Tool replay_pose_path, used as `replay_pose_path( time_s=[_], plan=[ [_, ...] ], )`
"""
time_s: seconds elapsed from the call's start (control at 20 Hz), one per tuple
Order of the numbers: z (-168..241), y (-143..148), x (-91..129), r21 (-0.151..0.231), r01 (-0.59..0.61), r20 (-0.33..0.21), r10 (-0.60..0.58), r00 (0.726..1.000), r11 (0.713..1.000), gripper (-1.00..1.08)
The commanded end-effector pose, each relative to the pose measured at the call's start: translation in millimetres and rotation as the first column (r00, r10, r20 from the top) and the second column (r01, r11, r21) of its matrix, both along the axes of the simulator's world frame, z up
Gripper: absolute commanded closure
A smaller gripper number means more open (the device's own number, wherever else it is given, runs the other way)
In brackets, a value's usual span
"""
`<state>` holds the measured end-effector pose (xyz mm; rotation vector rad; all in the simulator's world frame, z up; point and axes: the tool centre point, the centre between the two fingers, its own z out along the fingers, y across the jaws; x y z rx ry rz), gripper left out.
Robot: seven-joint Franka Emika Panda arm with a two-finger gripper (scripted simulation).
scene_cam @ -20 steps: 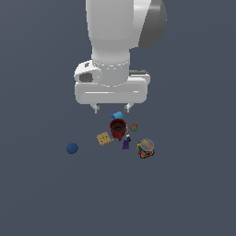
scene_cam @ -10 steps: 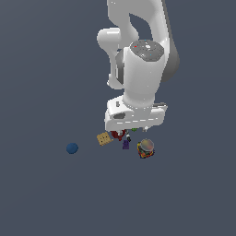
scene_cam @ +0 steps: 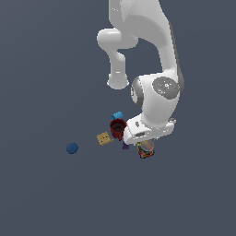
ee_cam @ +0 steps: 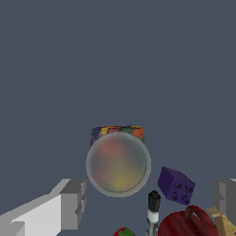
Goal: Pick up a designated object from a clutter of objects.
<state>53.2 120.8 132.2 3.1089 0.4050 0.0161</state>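
In the exterior view the arm's hand covers the gripper fingers entirely and hides part of the jar [scene_cam: 146,149], so only its top and a strip of coloured body show; the purple piece [scene_cam: 125,146] is a sliver at the hand's edge. In the wrist view the red cup [ee_cam: 186,224], the tan cracker [ee_cam: 225,222], the marker [ee_cam: 152,214] and a small red-green item [ee_cam: 123,231] are cut by the frame's edge, as is the far finger [ee_cam: 225,197]
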Motion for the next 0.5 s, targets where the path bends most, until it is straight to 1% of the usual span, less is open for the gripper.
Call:
replay_pose_path(
  time_s=[0.0,0.2,0.45],
  plan=[
    [-12,9,-2,0.003,-0.013,-0.005,0.013,1.0,1.0,-0.92],
    [-23,17,-4,0.005,-0.023,-0.01,0.023,1.0,1.0,-0.92],
    [-24,17,-5,0.004,-0.024,-0.011,0.024,1.0,1.0,-0.92]
  ],
)
